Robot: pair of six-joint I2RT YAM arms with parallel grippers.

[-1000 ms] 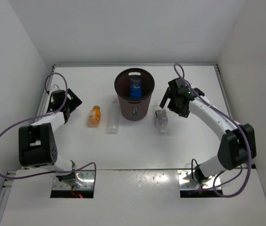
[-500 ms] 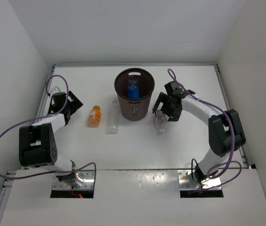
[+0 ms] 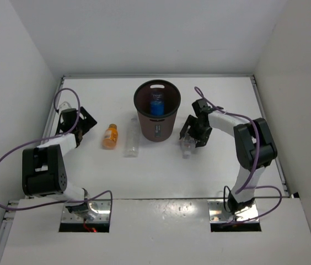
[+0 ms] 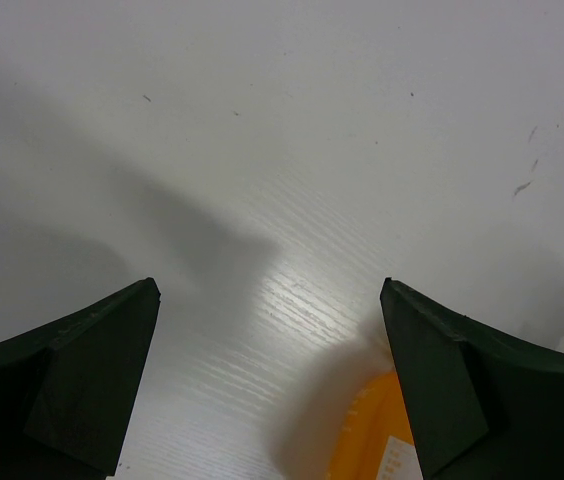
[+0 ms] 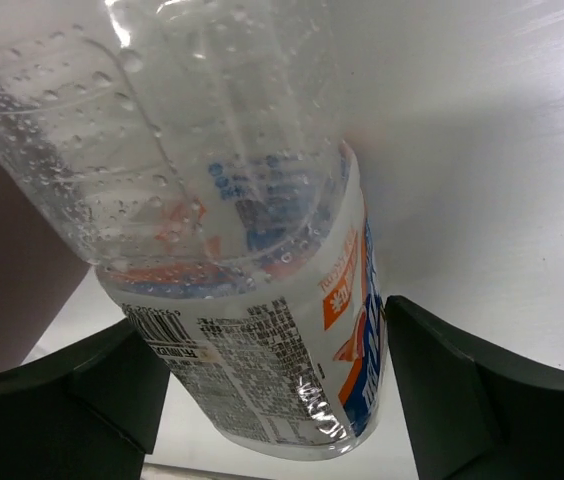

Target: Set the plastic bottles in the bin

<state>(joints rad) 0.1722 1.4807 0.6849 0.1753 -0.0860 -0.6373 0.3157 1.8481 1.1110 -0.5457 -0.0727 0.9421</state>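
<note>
The dark brown bin stands at the table's middle back, with a blue-labelled bottle inside it. Left of the bin lie a short orange bottle and a slim clear bottle. Right of the bin lies the clear labelled bottle. My right gripper is down over it, its dark fingers pressed against both sides of the label. My left gripper is open near the left edge, nothing between its fingers. The orange bottle blurs in low right of it.
The bin's brown wall fills the left edge of the right wrist view, close to the held bottle. White walls enclose the table on three sides. Purple cables loop off both arms.
My right arm swung in and down from right of the bin onto the labelled bottle, and its jaws closed in on it. The left arm stayed put.
</note>
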